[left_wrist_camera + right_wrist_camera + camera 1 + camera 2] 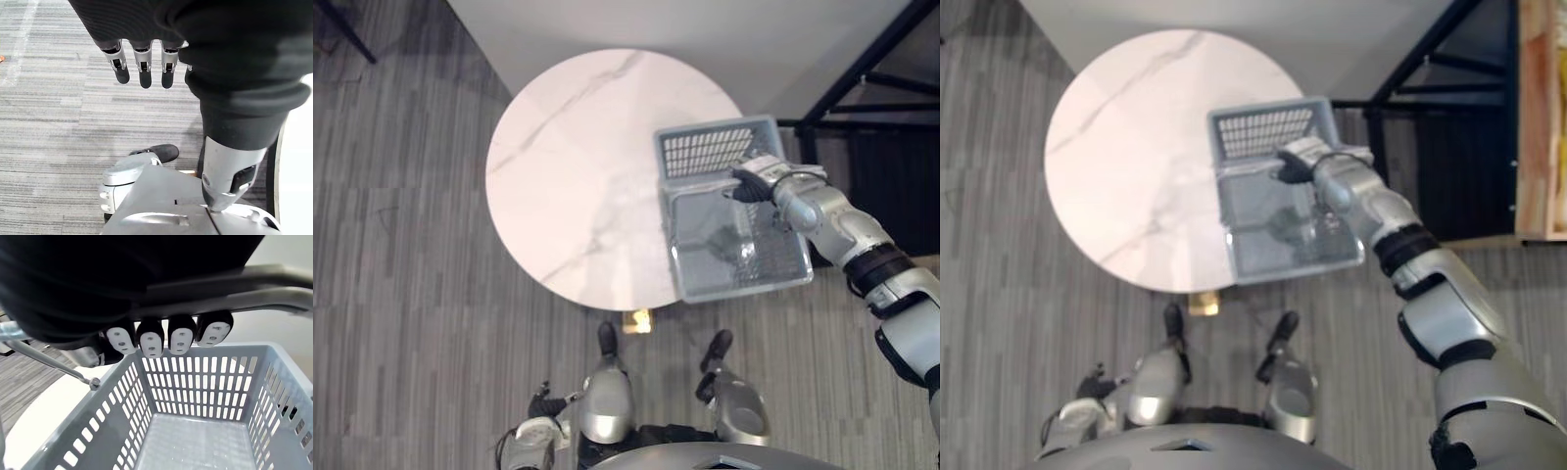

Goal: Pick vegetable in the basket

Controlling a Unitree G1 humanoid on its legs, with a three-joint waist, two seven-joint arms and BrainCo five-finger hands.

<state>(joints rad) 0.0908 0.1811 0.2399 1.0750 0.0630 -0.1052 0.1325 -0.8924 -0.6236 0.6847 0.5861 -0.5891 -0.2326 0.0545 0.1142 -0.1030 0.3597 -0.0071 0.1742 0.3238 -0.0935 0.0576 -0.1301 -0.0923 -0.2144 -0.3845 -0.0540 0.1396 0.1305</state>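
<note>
The basket (707,152), a grey plastic one with slotted walls, is seen at the right edge of the worktop (578,166). About half of it lies over the worktop and the other half juts out past that edge, above the floor (401,245). It cannot be told whether its bottom touches the worktop or is held just clear of it. In the right wrist view the slotted walls (195,382) and the finely gridded bottom of the basket are shown from above.

The basket is gripped by its handle (274,297), a grey bar that runs across its open top. The right hand (754,182) is brought in from beyond the worktop's right edge and is set over the basket's far half. Its fingers (150,339) are curled side by side round the handle, with their tips turned back toward the palm, so the bar is clasped firmly.

The worktop is round, of pale marble with faint grey veins, and is carried on a base of which a brass-coloured part is seen under its near edge.

The left hand (142,63) is held low, well short of the worktop's near edge, beside the robot's body. Its fingers (120,72) are left straight and relaxed in a row, slightly apart, and nothing is held by them; grey striped floor is seen beneath them.

A black metal frame (862,78) stands past the worktop's right side, behind the basket.
</note>
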